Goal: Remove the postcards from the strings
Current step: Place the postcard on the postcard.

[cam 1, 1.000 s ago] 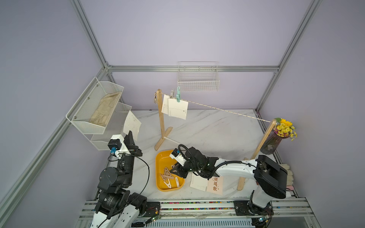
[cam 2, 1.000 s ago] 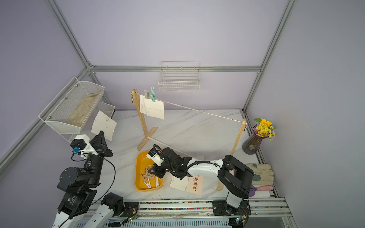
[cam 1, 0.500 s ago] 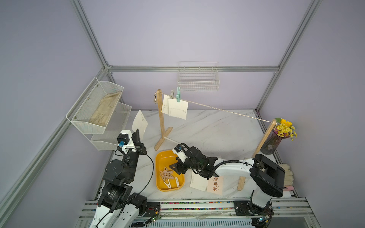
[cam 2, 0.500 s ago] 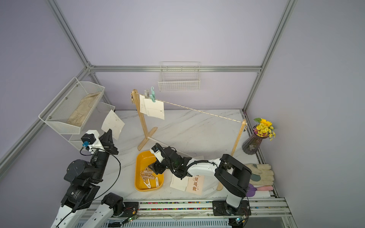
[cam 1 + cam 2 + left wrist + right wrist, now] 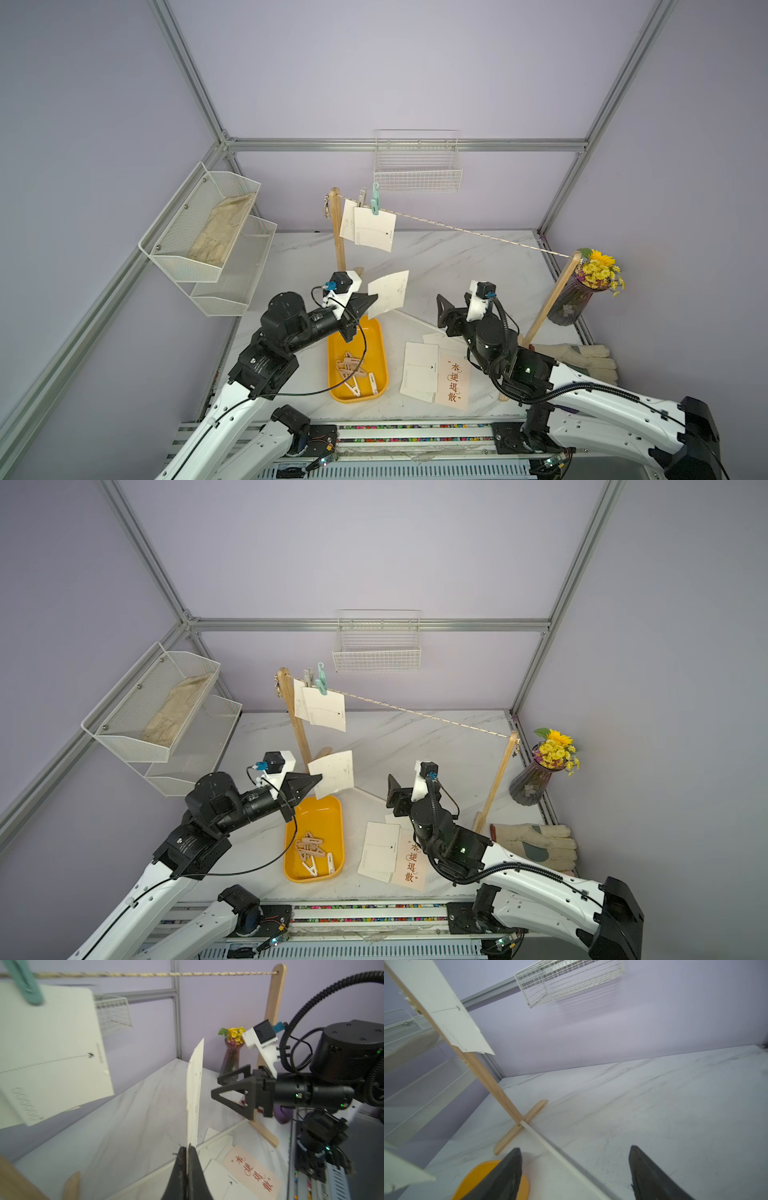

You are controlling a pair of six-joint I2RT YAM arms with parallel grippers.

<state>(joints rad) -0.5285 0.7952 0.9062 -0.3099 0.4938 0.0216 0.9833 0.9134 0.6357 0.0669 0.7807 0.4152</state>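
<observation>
Left gripper, left of centre in both top views, is pinching a card by one edge, its tips pressed together on the paper. The card is hanging in the air just over the upper end of the yellow tray and is well clear of the string. In the left wrist view this card is showing edge-on, standing up from the closed fingertips. Above it, in the upper middle of the frame, two hung cards are overlapping on the string beside the left post. A teal peg is clipping the front one and a greyish peg is sitting next to it. Wooden pegs are lying in the tray at lower centre. To the right, flat cards are lying on the table in the lower middle, a white one meeting a cream one with red characters. Right gripper is hovering just above them, right of centre, its jaws spread wide. The right wrist view is showing its fingers well apart over the white rod and the marble. Farther right, the string is ending at the right post. A flower vase is standing beside that post and a glove is lying at lower right.
</observation>
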